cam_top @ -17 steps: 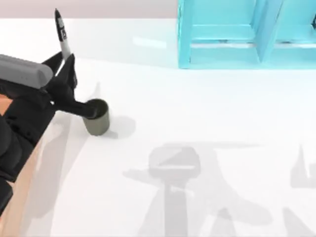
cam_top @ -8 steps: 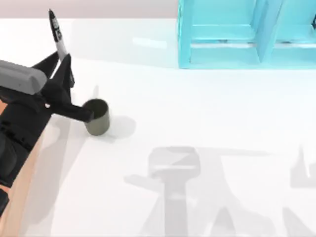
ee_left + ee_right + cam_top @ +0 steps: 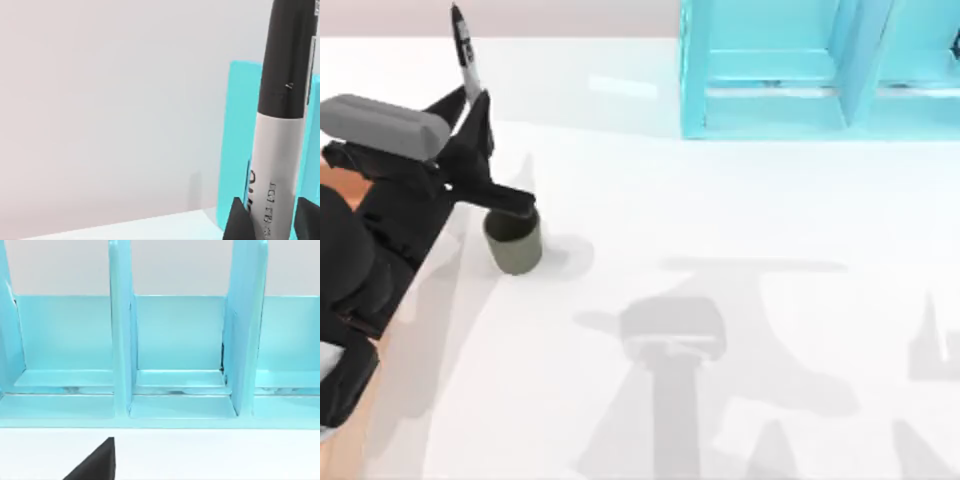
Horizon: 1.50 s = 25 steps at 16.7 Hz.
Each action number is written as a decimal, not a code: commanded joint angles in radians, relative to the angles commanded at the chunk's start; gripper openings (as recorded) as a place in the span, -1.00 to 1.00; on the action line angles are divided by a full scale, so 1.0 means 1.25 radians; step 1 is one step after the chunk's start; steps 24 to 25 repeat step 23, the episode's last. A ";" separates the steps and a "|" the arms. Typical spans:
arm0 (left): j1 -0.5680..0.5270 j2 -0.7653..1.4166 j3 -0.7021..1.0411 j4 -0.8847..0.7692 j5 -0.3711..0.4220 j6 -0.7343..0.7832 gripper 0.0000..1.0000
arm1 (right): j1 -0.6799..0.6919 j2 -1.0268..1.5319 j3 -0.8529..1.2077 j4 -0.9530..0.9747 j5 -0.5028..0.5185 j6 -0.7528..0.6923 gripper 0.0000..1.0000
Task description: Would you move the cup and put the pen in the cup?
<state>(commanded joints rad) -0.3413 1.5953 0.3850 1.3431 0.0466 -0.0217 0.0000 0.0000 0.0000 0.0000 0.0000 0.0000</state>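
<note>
The pen [image 3: 467, 58] stands nearly upright, black cap on top and its grey-white labelled middle just above my left gripper [image 3: 476, 122], which is shut on its lower part. In the left wrist view the pen [image 3: 280, 145] rises between the two dark fingertips [image 3: 237, 220]. The dark olive cup [image 3: 514, 243] stands upright on the white table at the left, just right of and below the gripper. A black part of the hand overlaps its rim. My right gripper [image 3: 95, 464] shows as a dark tip facing the blue rack.
A light-blue rack [image 3: 800, 70] with upright dividers stands at the back right of the table [image 3: 720, 200]; the right wrist view looks into its compartments [image 3: 175, 345]. The table's left edge [image 3: 350, 440] runs under my left arm.
My left arm has swung right with the pen, after a short drift to the left. The hand still overlaps the cup's rim. The cup has stayed put.
</note>
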 joint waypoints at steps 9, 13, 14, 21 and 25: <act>0.000 0.005 0.004 0.004 0.000 0.000 -0.25 | 0.000 0.000 0.000 0.000 0.000 0.000 1.00; 0.000 0.005 0.004 0.004 0.000 0.000 0.36 | 0.000 0.000 0.000 0.000 0.000 0.000 1.00; 0.000 0.005 0.004 0.004 0.000 0.000 0.51 | 0.000 0.000 0.000 0.000 0.000 0.000 1.00; 0.000 0.005 0.004 0.004 0.000 0.000 1.00 | 0.000 0.000 0.000 0.000 0.000 0.000 1.00; 0.000 0.005 0.004 0.004 0.000 0.000 1.00 | 0.000 0.000 0.000 0.000 0.000 0.000 1.00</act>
